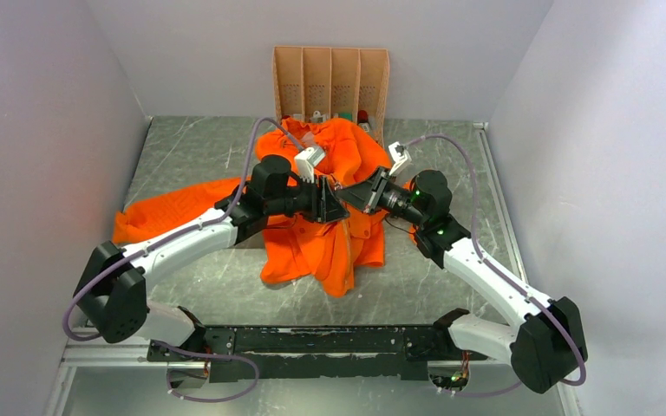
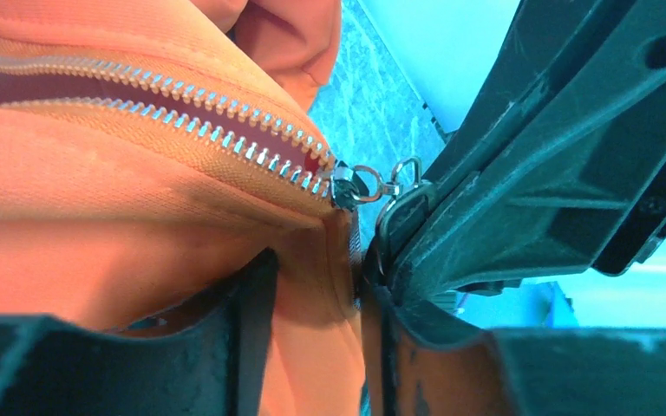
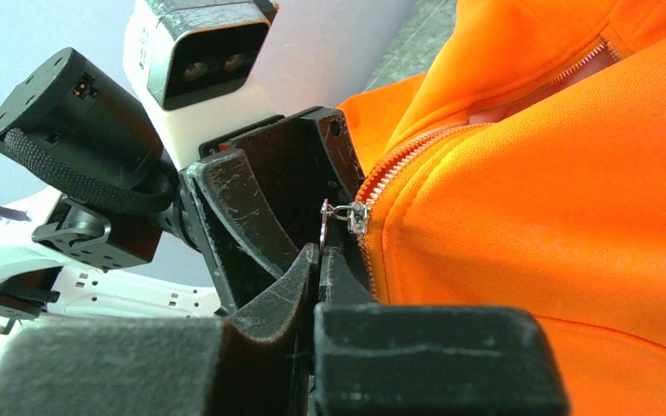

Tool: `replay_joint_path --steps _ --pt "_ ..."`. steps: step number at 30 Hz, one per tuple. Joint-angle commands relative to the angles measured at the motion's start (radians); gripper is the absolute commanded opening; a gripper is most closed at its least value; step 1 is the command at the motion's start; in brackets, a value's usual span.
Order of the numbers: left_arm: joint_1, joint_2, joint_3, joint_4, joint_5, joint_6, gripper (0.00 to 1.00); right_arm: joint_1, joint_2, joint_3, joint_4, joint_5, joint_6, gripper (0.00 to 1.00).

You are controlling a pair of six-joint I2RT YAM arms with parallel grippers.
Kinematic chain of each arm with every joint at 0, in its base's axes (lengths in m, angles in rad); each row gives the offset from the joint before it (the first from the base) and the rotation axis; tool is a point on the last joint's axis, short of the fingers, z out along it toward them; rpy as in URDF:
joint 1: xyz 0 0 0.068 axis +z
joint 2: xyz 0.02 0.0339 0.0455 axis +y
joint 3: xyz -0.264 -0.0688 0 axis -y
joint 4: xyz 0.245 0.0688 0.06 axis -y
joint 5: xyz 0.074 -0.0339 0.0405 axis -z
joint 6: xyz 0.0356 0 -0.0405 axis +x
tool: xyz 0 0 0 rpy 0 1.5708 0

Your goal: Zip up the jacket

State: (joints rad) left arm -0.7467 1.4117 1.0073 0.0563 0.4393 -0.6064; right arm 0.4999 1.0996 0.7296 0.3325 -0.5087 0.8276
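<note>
Seemingly limp and light, the bright orange fabric jacket [image 1: 347, 156] lies rumpled on the grey marbled worktop [image 1: 191, 156], sleeve [image 1: 165, 212] trailing toward nine o'clock, the jaws of the left gripper [image 2: 312, 347] closing on cloth below the slider [image 2: 344, 184], those of the right gripper [image 3: 319, 269] nipping the slippery little metal zipper pull [image 3: 328, 227].

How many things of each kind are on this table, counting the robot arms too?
jacket: 1
robot arms: 2, the left arm and the right arm
wooden rack: 1
Total: 4
The small items at the rack's foot are too small to count.
</note>
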Motion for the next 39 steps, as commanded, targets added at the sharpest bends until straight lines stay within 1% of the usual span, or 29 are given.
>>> replay_joint_path --steps 1,3,7,12,17,26,31,39 --pt "0.003 0.001 0.015 0.043 0.023 0.009 0.34 0.007 -0.005 0.005 0.084 -0.014 0.005 0.0" --pt "0.003 -0.005 0.007 0.049 0.03 0.01 0.23 0.008 0.005 0.009 0.084 -0.01 0.006 0.0" --pt "0.002 -0.028 -0.03 0.059 0.055 0.0 0.09 0.009 0.026 0.025 0.087 0.002 0.003 0.0" --pt "-0.008 -0.083 -0.102 0.063 0.072 -0.02 0.08 0.009 0.076 0.067 0.111 0.025 -0.005 0.0" --pt "-0.063 -0.117 -0.177 0.057 0.055 -0.042 0.08 0.008 0.144 0.134 0.141 0.035 -0.017 0.0" --pt "-0.115 -0.199 -0.381 0.128 0.025 -0.154 0.08 0.009 0.317 0.254 0.222 0.045 -0.008 0.0" --pt "-0.129 -0.247 -0.433 0.119 0.007 -0.182 0.08 0.01 0.412 0.38 0.213 0.086 -0.043 0.0" --pt "-0.143 -0.316 -0.482 0.078 -0.017 -0.202 0.08 0.006 0.542 0.633 0.156 0.165 -0.136 0.0"
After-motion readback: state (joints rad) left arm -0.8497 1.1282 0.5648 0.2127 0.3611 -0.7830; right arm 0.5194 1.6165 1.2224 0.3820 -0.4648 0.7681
